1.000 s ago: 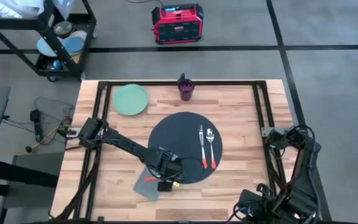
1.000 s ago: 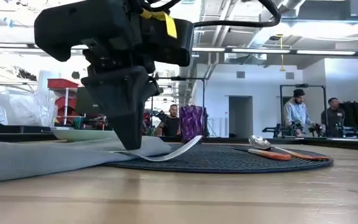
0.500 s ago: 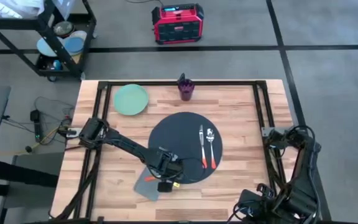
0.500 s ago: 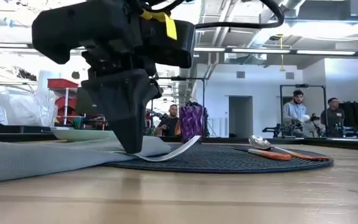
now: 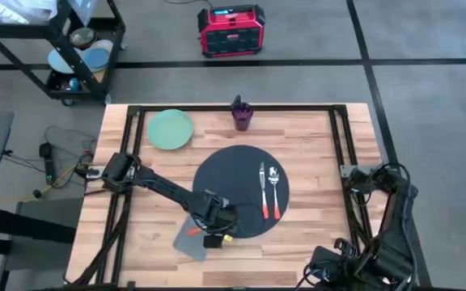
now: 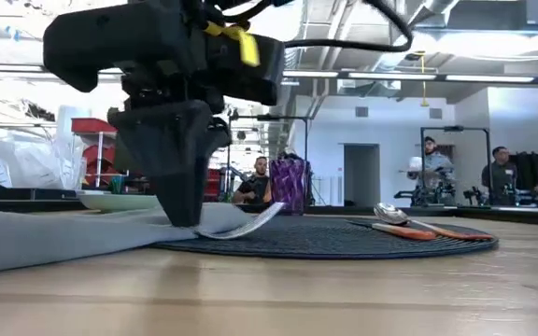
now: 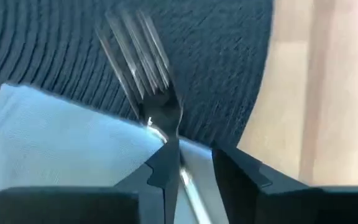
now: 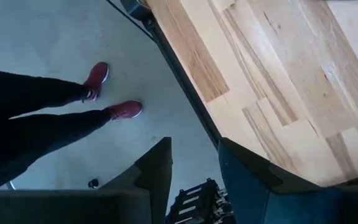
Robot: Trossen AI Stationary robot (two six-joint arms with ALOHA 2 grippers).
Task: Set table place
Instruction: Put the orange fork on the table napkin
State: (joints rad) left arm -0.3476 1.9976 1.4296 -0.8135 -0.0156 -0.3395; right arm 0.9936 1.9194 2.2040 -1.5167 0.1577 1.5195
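The place, a round dark grey mat (image 5: 237, 190), lies mid-table with a knife (image 5: 261, 187) and a spoon (image 5: 275, 187) on its right half. A fork (image 7: 148, 81) lies at the mat's near left rim: head over the mat, tines curving up (image 6: 269, 213), orange handle (image 5: 189, 232) on the grey napkin (image 5: 194, 241). My left gripper (image 5: 214, 229) stands on the fork, partly open around it. A pale green plate (image 5: 171, 129) and a purple cup (image 5: 241, 115) sit at the far side. My right gripper (image 8: 194, 146) waits open off the table's near right corner. My left gripper (image 7: 191, 152) has the fork's neck (image 7: 178, 163), just behind the head, between its two fingers; the stem lies against one finger (image 7: 163, 168). The fingers (image 6: 183, 201) come from above, pointing down. The fork's underside rests on the napkin's edge, its head tilted up over the mat.
Bare wood lies left of the mat between plate and napkin, and right of the mat. A black rail frame (image 5: 342, 137) edges the table. Beyond it stand a black cart (image 5: 71, 48) and a red box (image 5: 230, 30); a person's legs (image 8: 55, 118) show near the right corner.
My left gripper has moved a little toward the table's left edge, staying low. The fork has slid with it, so its head reaches less far over the mat.
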